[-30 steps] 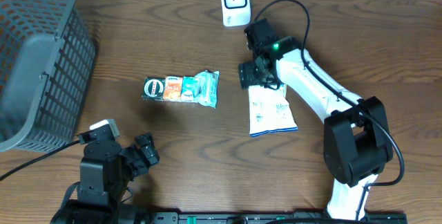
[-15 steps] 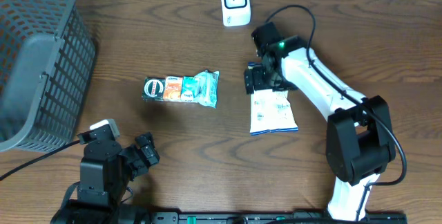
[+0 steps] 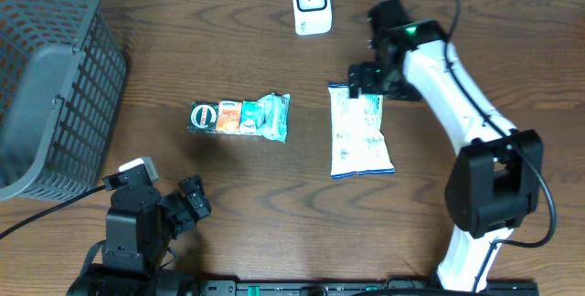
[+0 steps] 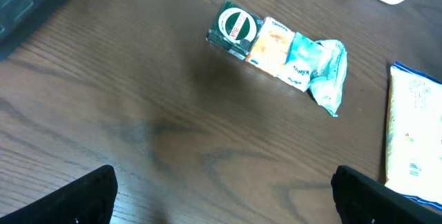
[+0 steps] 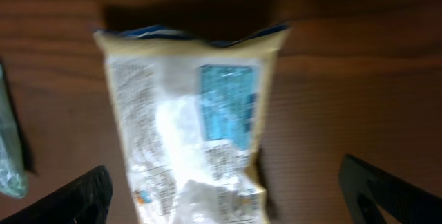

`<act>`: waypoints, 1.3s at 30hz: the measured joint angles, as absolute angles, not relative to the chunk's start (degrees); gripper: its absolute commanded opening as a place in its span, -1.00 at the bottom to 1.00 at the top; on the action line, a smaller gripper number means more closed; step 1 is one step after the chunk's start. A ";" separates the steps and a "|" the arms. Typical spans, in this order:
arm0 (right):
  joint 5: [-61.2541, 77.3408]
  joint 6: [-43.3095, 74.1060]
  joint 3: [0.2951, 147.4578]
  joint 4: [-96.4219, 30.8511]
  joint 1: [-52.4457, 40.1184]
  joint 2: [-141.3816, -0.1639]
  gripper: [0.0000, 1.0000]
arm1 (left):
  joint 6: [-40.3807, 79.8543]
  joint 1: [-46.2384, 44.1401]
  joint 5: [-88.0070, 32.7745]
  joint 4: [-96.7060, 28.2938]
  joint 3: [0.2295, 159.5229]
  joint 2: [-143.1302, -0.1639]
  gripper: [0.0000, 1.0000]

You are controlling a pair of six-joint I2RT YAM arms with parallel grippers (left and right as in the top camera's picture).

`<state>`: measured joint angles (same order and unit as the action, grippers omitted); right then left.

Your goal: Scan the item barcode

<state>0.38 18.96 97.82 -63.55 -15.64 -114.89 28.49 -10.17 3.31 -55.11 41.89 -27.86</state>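
White plastic with fine print, a blue rectangular panel and a blue strip along one end: that is the bag [image 3: 360, 136], the thing to be scanned. It lies flat on the brown wooden table [image 3: 475, 40], below the scanner [image 3: 311, 4] and a little to its right in the overhead view, its long side running away from the scanner. The right wrist view shows it crinkled and shiny, but blurred, so I cannot make out a barcode.

Counted: one bag, and one scanner, a small white box standing at the table's far edge. One strip of packets [image 3: 239, 117] lies below and left of the scanner, apart from the bag; it shows a dark green part with a round label, an orange part and a teal twisted end. One grey mesh basket [image 3: 55, 68] sits far left of the scanner. Two arms, each with one gripper.

The right gripper [image 3: 369, 80] hangs over the end of the bag nearest the scanner. Its fingers [image 5: 72, 196] stand wide apart at either side of the wrist view, and nothing is clamped between them.

The left gripper [image 3: 189, 201] is well away from the scanner, at the near left of the table, beyond the strip of packets. Its fingers [image 4: 79, 196] are spread wide too, with only bare wood between them.
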 measured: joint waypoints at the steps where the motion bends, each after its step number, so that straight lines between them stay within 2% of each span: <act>1: 0.99 18.61 97.82 -63.57 -14.24 -114.89 0.99 | 28.49 -10.17 3.31 -55.11 41.89 -27.86 0.95; 5: 7.57 15.20 97.60 -63.51 -9.54 -114.89 0.98 | 28.49 -10.17 3.31 -55.11 41.89 -27.86 0.95; 13: 17.50 10.13 89.69 -58.28 -8.58 -114.89 0.99 | 28.51 -10.17 3.33 -55.11 41.89 -27.86 0.95; 21: 17.91 10.00 88.79 -57.87 -7.42 -114.89 0.99 | 28.51 -10.17 3.31 -55.11 41.89 -27.86 0.96; 32: 9.13 9.89 88.79 -57.78 -6.94 -114.89 0.98 | 28.49 -10.17 3.31 -55.11 41.89 -27.86 0.95; 39: 17.19 5.67 88.79 -57.95 -3.88 -114.89 0.99 | 28.49 -10.17 3.31 -55.11 41.89 -27.86 0.95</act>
<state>17.19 5.67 88.79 -57.95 -3.88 -114.89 28.49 -10.17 3.31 -55.11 41.89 -27.86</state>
